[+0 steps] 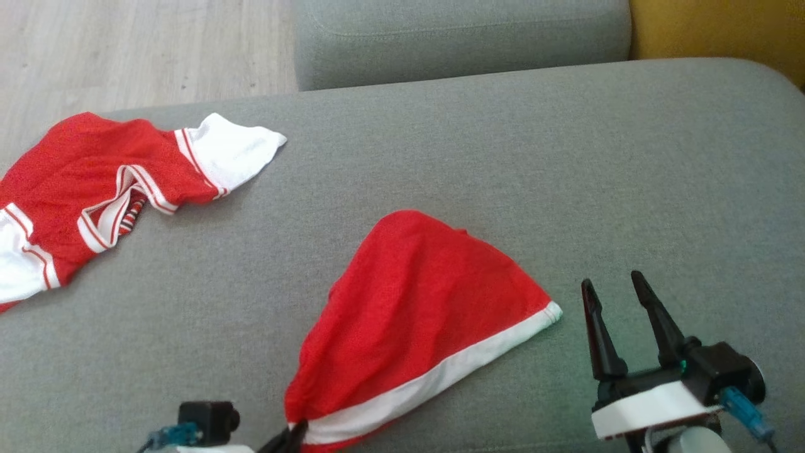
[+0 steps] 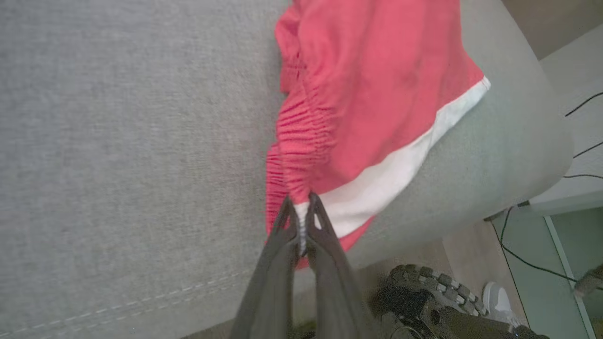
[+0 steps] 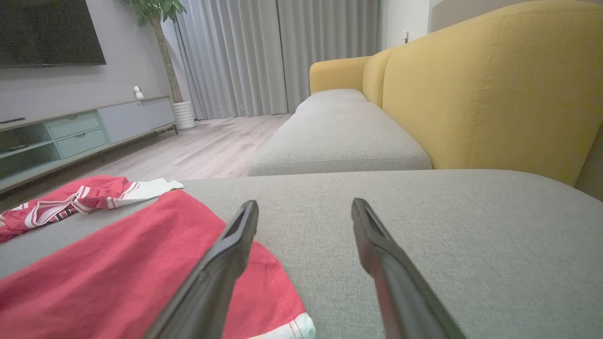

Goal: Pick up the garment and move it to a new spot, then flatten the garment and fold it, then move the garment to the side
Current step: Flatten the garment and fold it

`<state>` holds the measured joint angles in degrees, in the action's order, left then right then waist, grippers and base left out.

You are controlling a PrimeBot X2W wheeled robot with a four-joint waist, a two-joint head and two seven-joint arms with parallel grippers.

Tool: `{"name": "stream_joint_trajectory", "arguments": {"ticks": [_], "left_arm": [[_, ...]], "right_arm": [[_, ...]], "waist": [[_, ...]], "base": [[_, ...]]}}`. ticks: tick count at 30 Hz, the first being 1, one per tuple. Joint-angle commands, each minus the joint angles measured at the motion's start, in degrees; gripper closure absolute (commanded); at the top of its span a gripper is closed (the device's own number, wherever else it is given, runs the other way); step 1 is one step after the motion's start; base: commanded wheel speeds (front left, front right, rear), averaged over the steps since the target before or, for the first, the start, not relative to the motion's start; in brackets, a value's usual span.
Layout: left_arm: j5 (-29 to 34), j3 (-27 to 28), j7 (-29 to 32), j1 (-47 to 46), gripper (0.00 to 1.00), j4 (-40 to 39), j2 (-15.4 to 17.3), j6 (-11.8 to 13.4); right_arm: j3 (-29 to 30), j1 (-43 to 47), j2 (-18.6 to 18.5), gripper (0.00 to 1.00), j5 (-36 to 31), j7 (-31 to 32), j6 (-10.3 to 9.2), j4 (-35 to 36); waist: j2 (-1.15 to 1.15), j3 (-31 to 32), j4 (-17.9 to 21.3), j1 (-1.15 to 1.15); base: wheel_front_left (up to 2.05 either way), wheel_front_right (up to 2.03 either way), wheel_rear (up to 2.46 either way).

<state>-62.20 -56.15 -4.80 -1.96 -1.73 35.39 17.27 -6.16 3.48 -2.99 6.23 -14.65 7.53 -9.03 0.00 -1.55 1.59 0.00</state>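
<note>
Near the front edge of the sofa cushion (image 1: 629, 157), the red garment (image 1: 415, 314) is being clamped at one corner by the left gripper (image 2: 301, 202); its white band (image 1: 440, 371) is running to the corner beside the right gripper (image 1: 613, 280), jaws apart.

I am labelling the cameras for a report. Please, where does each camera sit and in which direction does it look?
Head view: on the head, looking down on the grey sofa seat; the open right gripper at lower right, the left gripper at the bottom edge.
Left wrist view: on the left wrist, looking along its shut fingers, which pinch the red garment at a corner.
Right wrist view: low over the seat, looking along its open fingers toward the yellow backrest.
Shared: all three see the red garment.
</note>
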Motion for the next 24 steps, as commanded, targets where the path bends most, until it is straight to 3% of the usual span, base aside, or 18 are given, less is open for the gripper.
{"name": "stream_joint_trajectory", "arguments": {"ticks": [1,10,11,13,15,19,24], "left_arm": [[-0.2,2.6,-1.1,-1.9,1.0,-0.9,0.8,-0.5],[-0.3,5.4,-7.0,-4.9,1.0,9.5,-4.6,-3.9],[0.0,5.2,-7.0,-5.1,0.91,10.5,-4.8,-3.9],[0.4,4.8,-7.0,-5.3,0.59,12.0,-5.2,-3.8],[0.4,5.2,-7.4,-5.1,0.0,12.8,-5.0,-3.7],[0.4,6.6,-8.1,-3.8,0.0,12.6,-3.4,-2.2],[3.1,11.7,-9.9,-2.1,0.0,7.8,-2.1,1.9]], "right_arm": [[-1.4,-1.0,-1.1,0.0,-0.3,-0.3,-0.04,1.6],[-2.2,-1.2,-1.4,0.0,-0.2,-0.3,-0.04,0.9],[-2.3,-1.2,-1.4,0.0,-0.1,-0.3,-0.04,0.8],[-2.2,-1.1,-1.4,0.0,-0.1,-0.3,-0.04,0.7],[-2.0,-0.8,-1.5,0.0,-0.1,-0.3,-0.04,0.7],[-1.2,-0.2,-1.7,0.0,-0.2,-0.3,-0.04,1.1],[1.2,0.4,-1.8,0.0,-0.8,-0.3,-0.04,2.6]], "waist": [[0.0,0.1,0.0,0.0],[0.0,0.4,1.6,0.0],[0.0,0.5,1.9,0.0],[0.0,0.8,2.6,0.0],[0.0,1.0,3.1,0.0],[0.0,1.4,3.5,0.0],[0.0,2.0,2.5,0.0]], "base": [[0.0,0.0,0.0],[0.0,0.0,0.0],[0.0,0.0,0.0],[0.0,0.0,0.0],[0.0,0.0,0.0],[0.0,0.0,0.0],[0.0,0.0,0.0]]}}
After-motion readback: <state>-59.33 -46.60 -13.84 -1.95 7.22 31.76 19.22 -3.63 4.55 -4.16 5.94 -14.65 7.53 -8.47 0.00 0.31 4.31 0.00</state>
